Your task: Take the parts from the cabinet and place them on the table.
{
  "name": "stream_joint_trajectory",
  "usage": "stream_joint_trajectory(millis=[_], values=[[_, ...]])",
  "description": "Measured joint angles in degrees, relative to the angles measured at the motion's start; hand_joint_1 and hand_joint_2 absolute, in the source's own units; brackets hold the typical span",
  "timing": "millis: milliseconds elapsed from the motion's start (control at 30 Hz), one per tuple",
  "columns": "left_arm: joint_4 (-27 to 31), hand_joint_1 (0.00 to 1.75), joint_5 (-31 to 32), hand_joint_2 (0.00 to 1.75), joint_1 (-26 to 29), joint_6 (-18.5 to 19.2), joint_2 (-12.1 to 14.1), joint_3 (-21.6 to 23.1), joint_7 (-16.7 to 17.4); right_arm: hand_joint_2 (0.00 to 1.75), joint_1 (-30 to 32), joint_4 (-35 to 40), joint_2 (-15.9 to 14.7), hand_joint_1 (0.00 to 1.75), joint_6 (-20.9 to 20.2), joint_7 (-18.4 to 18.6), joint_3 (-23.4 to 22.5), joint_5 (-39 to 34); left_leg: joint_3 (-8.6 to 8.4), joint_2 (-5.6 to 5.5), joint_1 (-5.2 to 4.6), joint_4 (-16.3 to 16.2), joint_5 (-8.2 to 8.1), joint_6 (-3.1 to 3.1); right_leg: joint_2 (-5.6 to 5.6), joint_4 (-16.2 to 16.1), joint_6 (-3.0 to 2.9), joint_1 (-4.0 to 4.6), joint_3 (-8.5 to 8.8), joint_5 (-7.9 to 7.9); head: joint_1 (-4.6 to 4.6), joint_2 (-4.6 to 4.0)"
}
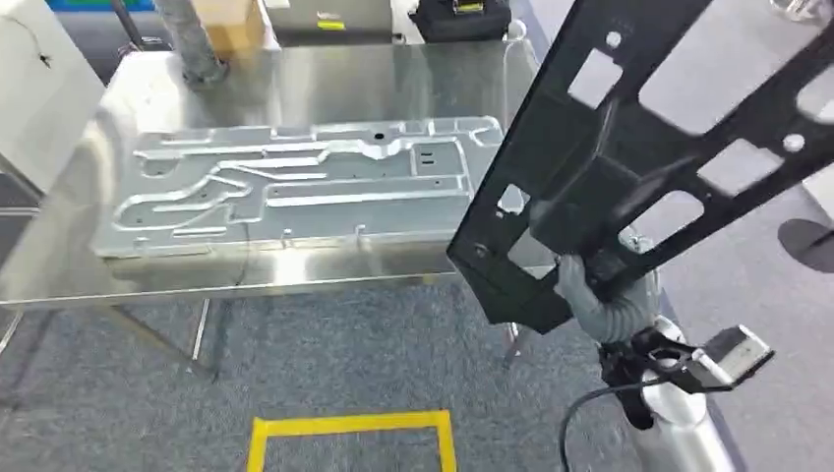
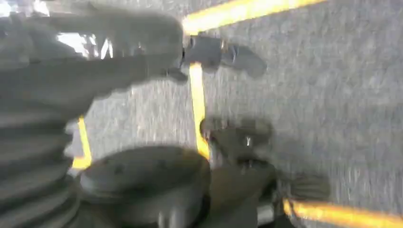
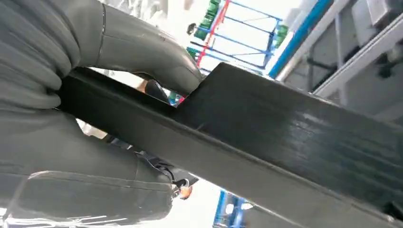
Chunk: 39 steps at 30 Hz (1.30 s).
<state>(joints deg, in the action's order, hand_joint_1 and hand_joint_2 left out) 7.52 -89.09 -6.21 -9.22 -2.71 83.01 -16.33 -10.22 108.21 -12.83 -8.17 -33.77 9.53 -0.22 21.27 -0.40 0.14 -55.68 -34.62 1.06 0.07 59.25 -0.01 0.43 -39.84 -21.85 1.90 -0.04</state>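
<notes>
no legible text, labels, brands, numbers or signs anywhere

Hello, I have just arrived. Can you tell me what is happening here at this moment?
The robot's right hand grips a black perforated panel by its lower end and holds it tilted in the air, to the right of a steel table. A silver stamped metal plate already lies flat on that table. The black panel is not yet set down. The left hand hangs over grey carpet with yellow floor tape and appears to hold nothing, though that view is blurred.
</notes>
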Motion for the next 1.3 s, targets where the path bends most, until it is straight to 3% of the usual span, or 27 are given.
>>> stream_joint_trajectory(millis=[33, 67, 100, 133, 167, 200, 267, 300, 333, 367, 400, 433, 533, 600, 633, 700, 733, 767, 800, 900, 967, 1033, 1100, 1133, 1233, 1267, 1300], values=[[0.0, 0.0, -0.02, 1.75, -0.28, 0.0, -0.2, 0.0, -0.04, 1.75, -0.3, 0.06, 0.0, 1.75, 0.0, 0.07, -0.07, 0.0, 0.11, 0.07, 0.06, -1.15, 1.28, -0.44, -0.02, -0.3, -0.48, 0.12, 0.73, -0.78, -0.02, 0.0], [0.0, 0.0, 0.0, 1.75, -0.64, -0.02, -0.22, 0.0, -0.09, 1.75, -0.47, 0.22, -0.02, 1.75, 0.02, 0.0, -0.11, -0.04, 1.61, 0.03, 0.0, -4.39, 2.78, -0.73, 0.14, -0.68, -0.84, -0.43, 2.24, -1.1, 0.0, 0.0], [0.02, 0.0, -0.02, 1.75, -0.75, 0.0, -0.2, 0.0, -0.18, 1.75, -0.39, 0.35, -0.02, 1.75, 0.02, -0.17, -0.09, -0.04, 4.49, 0.04, 0.09, -9.57, 5.01, -0.8, 0.06, -1.45, -1.07, -0.48, 3.75, -1.99, 0.0, 0.0], [0.02, 0.0, -0.02, 1.75, -0.84, -0.02, -0.22, 0.0, -0.26, 1.75, -0.42, 0.35, -0.02, 1.75, 0.02, -0.2, -0.11, -0.06, 8.1, 0.08, 0.1, -14.66, 5.82, -0.93, -0.06, -1.84, -1.26, -0.61, 5.04, -2.78, 0.02, 0.02], [0.02, 0.0, -0.02, 1.75, -0.7, 0.0, -0.22, -0.02, -0.24, 1.75, -0.32, 0.33, 0.0, 1.75, 0.09, -0.17, -0.07, -0.04, 11.81, 0.08, 0.21, -18.36, 4.24, -1.2, -0.02, -2.02, -1.34, -0.71, 6.42, -3.82, 0.0, 0.0], [0.0, 0.0, -0.02, 1.75, -0.46, -0.02, -0.24, -0.02, -0.26, 1.75, -0.16, 0.35, 0.0, 1.75, 0.13, -0.2, -0.02, -0.04, 14.48, 0.08, 0.32, -19.94, 1.11, -1.46, 0.02, -2.09, -1.35, -0.78, 7.7, -4.76, 0.0, 0.0], [0.0, 0.0, 0.0, 1.75, -0.09, -0.02, -0.22, 0.0, -0.31, 1.75, 0.05, 0.35, 0.0, 1.75, 0.37, -0.22, -0.02, -0.02, 18.27, 0.09, 0.42, -19.35, -5.62, -1.76, 0.35, -2.12, -1.21, -0.95, 10.52, -6.74, 0.0, 0.0], [0.0, 0.0, 0.0, 1.75, -0.05, -0.02, -0.2, 0.0, -0.35, 1.75, 0.2, 0.35, 0.0, 1.75, 0.5, -0.26, -0.02, -0.02, 19.41, 0.09, 0.42, -17.45, -6.95, -1.85, 0.42, -2.12, -1.11, -1.05, 12.03, -7.93, 0.0, 0.0], [0.0, 0.0, -0.02, 1.75, -0.05, -0.02, -0.15, 0.0, -0.35, 1.75, 0.32, 0.35, 0.0, 1.75, 0.68, -0.39, -0.02, -0.02, 20.05, 0.09, 0.4, -14.46, -5.64, -1.85, 0.47, -2.12, -0.95, -1.14, 13.57, -8.97, 0.0, 0.0], [0.0, 0.0, -0.02, 1.75, 0.1, -0.02, -0.09, 0.0, -0.35, 1.75, 0.46, 0.35, 0.0, 1.75, 0.79, -0.48, -0.02, 0.0, 20.44, 0.09, 0.34, -10.58, -0.16, -1.59, 0.55, -2.12, -0.75, -1.16, 14.97, -10.14, 0.0, 0.0], [0.0, 0.0, -0.02, 1.75, 0.45, -0.02, -0.02, 0.0, -0.35, 1.75, 0.79, 0.24, 0.0, 1.75, 0.87, -0.52, -0.02, 0.04, 20.8, 0.12, 0.04, -6.4, 9.51, -0.97, 0.57, -2.22, -0.54, -1.18, 15.32, -11.17, -0.02, 0.0], [0.0, 0.0, -0.02, 1.75, 0.71, -0.02, 0.15, 0.0, -0.39, 1.75, 1.13, 0.11, 0.0, 1.75, 0.87, -0.57, 0.0, 0.04, 21.54, 0.06, -0.21, -3.48, 16.58, -0.83, 0.97, -1.44, -0.13, -0.99, 16.06, -12.2, -0.02, 0.0], [0.02, 0.0, -0.02, 1.75, 0.12, 0.07, 0.15, -0.02, -0.5, 1.75, 1.23, 0.24, 0.0, 1.75, 0.9, -0.66, -0.04, 0.2, 21.44, -0.17, -0.67, -4.82, 15.86, 0.25, 1.07, -2.58, 1.38, -1.32, 16.61, -13.66, 0.0, 0.0], [0.02, 0.0, 0.0, 1.75, -0.21, 0.07, 0.02, -0.02, -0.55, 1.75, 1.19, 0.52, 0.0, 1.75, 0.94, -0.63, -0.2, 0.18, 19.98, -0.19, -0.12, -3.53, 15.21, 0.95, 0.54, -2.41, 2.01, -1.48, 17.61, -14.58, -0.02, 0.0], [0.02, 0.0, 0.0, 1.75, -0.3, 0.04, 0.04, -0.02, -0.55, 1.75, 0.81, 0.55, -0.02, 1.75, 0.88, -0.68, -0.22, 0.18, 19.4, -0.17, -0.07, -3.13, 14.86, 1.31, 0.43, 0.86, 2.19, -1.47, 15.7, -15.84, 0.0, 0.0], [0.0, 0.0, 0.0, 1.75, -0.37, -0.02, 0.04, -0.02, -0.52, 1.75, 0.64, 0.52, -0.02, 1.75, 0.9, -0.7, -0.24, 0.18, 18.73, -0.18, -0.1, -2.92, 14.12, 1.4, 0.43, 10.11, 2.45, -1.52, 9.43, -18.8, 0.0, 0.0], [0.0, 0.0, 0.0, 1.75, -0.31, 0.0, 0.04, -0.02, -0.52, 1.75, 0.71, 0.48, -0.02, 1.75, 0.94, -0.7, -0.24, 0.22, 18.36, -0.19, -0.12, -2.93, 13.66, 1.4, 0.43, 13.86, 2.49, -1.51, 6.43, -19.47, 0.0, 0.0], [0.0, 0.0, 0.0, 1.75, -0.24, 0.0, 0.04, -0.02, -0.52, 1.75, 0.77, 0.35, -0.02, 1.75, 1.05, -0.7, -0.24, 0.24, 17.76, -0.24, -0.12, -2.93, 13.16, 1.33, 0.43, 15.42, 2.57, -1.52, 4.22, -18.43, 0.0, 0.0], [0.0, 0.0, -0.02, 1.75, -0.14, 0.0, 0.04, -0.02, -0.52, 1.75, 0.77, 0.11, -0.04, 1.75, 1.11, -0.68, -0.33, 0.24, 17.07, -0.34, -0.11, -2.94, 12.68, 1.25, 0.41, 13.95, 2.64, -1.54, 3.65, -15.74, 0.0, 0.0], [0.0, 0.0, -0.02, 1.75, -0.26, 0.0, 0.02, -0.02, -0.61, 1.75, 0.23, -0.13, -0.83, 1.75, 1.83, -0.5, -1.2, 1.02, 15.06, -0.69, -0.13, -2.97, 11.47, 0.81, 0.28, 1.06, 2.38, -1.59, 6.49, -5.15, 0.0, 0.0], [0.02, 0.0, -0.02, 1.75, -0.41, -0.02, 0.02, -0.02, -0.72, 1.75, -1.37, -0.79, -1.53, 1.75, 2.27, 0.64, -1.77, 1.95, 15.06, -0.8, -0.41, -3.22, 11.14, 0.24, 0.28, -0.57, 1.37, -1.01, 6.97, -5.57, -0.02, 0.0], [0.0, 0.0, -0.02, 1.75, -0.37, -0.02, 0.02, -0.02, -0.92, 1.75, -3.91, -2.28, -2.67, 1.75, 2.49, 2.26, -2.45, 2.89, 14.92, -0.63, -0.32, -2.83, 11.22, -0.4, 0.45, -0.53, 0.84, -0.84, 6.76, -5.53, 0.0, 0.0], [0.0, 0.0, -0.02, 1.75, -0.43, -0.02, 0.09, -0.02, -1.11, 1.75, -7.61, -4.88, -4.24, 1.75, 2.93, 4.52, -2.82, 4.63, 15.04, -0.46, -0.35, -3.49, 10.59, -0.98, 0.23, -1.52, 0.0, -1.52, 7.34, -4.9, -0.02, 0.0], [0.0, 0.0, 0.0, 1.75, -0.44, -0.02, 0.09, -0.02, -1.22, 1.75, -10.14, -6.92, -5.14, 1.75, 2.95, 5.48, -2.82, 5.6, 15.9, -0.35, -0.37, -5.52, 9.08, -1.24, 0.26, -1.61, -0.32, -1.57, 7.4, -4.86, 0.0, 0.0], [0.0, 0.0, 0.09, 1.75, -0.42, 0.11, 0.09, 0.09, -1.6, 1.75, -19.96, -14.79, -8.09, 1.75, 3.17, 8.92, -2.36, 10.65, 22.13, -0.3, 0.08, -18.91, 3.11, -1.86, 0.22, -1.55, -0.46, -1.51, 7.38, -4.88, 0.0, 0.0], [0.0, 0.0, 0.2, 1.75, -0.35, 0.2, 0.09, 0.13, -1.81, 1.75, -23.26, -17.6, -9.04, 1.75, 3.45, 10.2, -1.89, 12.71, 23.26, -0.19, 0.2, -21.07, 2.96, -1.96, 0.15, -1.52, -0.44, -1.5, 7.41, -4.9, 0.0, 0.0], [0.0, 0.0, 0.28, 1.75, -0.33, 0.26, 0.11, 0.22, -1.97, 1.75, -26.78, -20.5, -9.87, 1.75, 3.54, 11.32, -0.82, 14.83, 22.97, -0.11, 0.3, -20.24, 4.12, -2.03, 0.15, -1.45, -0.41, -1.56, 7.42, -4.92, 0.0, 0.0]])
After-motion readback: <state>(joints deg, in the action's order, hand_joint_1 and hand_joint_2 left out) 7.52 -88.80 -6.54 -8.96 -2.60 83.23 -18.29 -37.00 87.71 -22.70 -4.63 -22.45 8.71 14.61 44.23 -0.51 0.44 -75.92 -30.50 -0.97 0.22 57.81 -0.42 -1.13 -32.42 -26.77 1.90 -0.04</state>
